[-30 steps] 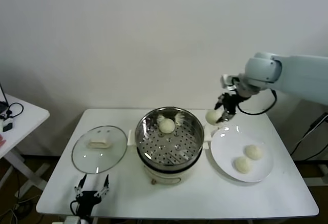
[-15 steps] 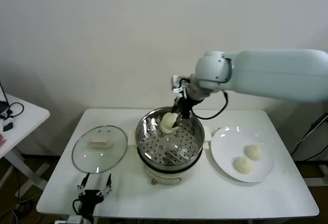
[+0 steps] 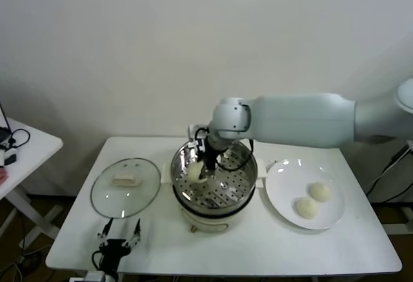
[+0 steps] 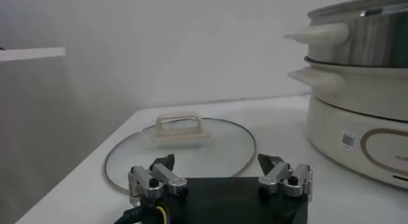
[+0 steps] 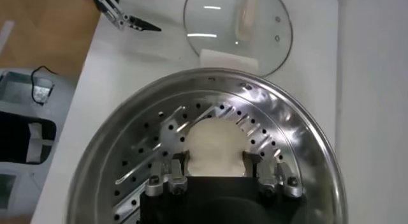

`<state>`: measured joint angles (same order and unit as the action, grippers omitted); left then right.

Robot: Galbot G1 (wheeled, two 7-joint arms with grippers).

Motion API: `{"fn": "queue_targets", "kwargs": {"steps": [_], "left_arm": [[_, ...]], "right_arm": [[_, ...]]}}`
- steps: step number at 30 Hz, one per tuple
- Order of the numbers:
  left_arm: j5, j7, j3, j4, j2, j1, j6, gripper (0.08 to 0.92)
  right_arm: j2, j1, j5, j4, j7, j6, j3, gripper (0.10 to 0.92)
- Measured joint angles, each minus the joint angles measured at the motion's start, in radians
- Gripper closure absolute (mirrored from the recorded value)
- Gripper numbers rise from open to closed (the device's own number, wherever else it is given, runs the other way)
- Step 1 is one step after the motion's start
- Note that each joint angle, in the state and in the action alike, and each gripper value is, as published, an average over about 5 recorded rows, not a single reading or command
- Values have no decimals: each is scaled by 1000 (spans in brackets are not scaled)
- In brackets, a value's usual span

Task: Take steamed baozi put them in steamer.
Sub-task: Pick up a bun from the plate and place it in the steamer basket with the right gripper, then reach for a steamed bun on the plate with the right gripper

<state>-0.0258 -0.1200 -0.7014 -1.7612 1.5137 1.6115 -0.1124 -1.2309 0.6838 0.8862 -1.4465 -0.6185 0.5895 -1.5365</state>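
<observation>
The left gripper (image 3: 117,239) waits low at the table's (image 3: 77,237) front edge, jaws spread wide and empty, with the glass lid (image 3: 124,186) just beyond it. The right gripper (image 3: 201,171) reaches into the steamer (image 3: 242,185), its fingers set fairly wide around a steamed baozi (image 5: 213,147) held just above the perforated floor. Well off to that gripper's right, two more baozi (image 3: 312,199) lie on the white plate (image 3: 284,195).

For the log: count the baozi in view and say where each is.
3. One baozi and another lie on the plate; a third is in the right claw inside the steamer. More may hide behind the arm.
</observation>
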Motion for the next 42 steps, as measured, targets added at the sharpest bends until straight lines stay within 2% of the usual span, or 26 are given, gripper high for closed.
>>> {"fn": "queue_targets", "kwargs": {"steps": [5, 11, 14, 26, 34, 42], "left_arm": [[-1, 0, -2, 4, 0, -2, 0, 177], [-3, 0, -4, 6, 0, -2, -2, 177], [-3, 0, -5, 4, 2, 0, -2, 177], [-3, 0, -9, -12, 5, 4, 2, 177], [-9, 0, -12, -17, 4, 3, 5, 177], [-11, 0, -15, -19, 5, 3, 5, 177]], "right_arm": [[-22, -34, -16, 34, 2, -3, 9, 405], [-21, -40, -24, 45, -7, -13, 16, 251], [-3, -26, -21, 39, -20, -23, 15, 210], [233, 191, -60, -38, -230, -176, -131, 203], [440, 261, -197, -52, -335, -289, -260, 203], [623, 127, -365, -42, -355, -329, -228, 203]]}}
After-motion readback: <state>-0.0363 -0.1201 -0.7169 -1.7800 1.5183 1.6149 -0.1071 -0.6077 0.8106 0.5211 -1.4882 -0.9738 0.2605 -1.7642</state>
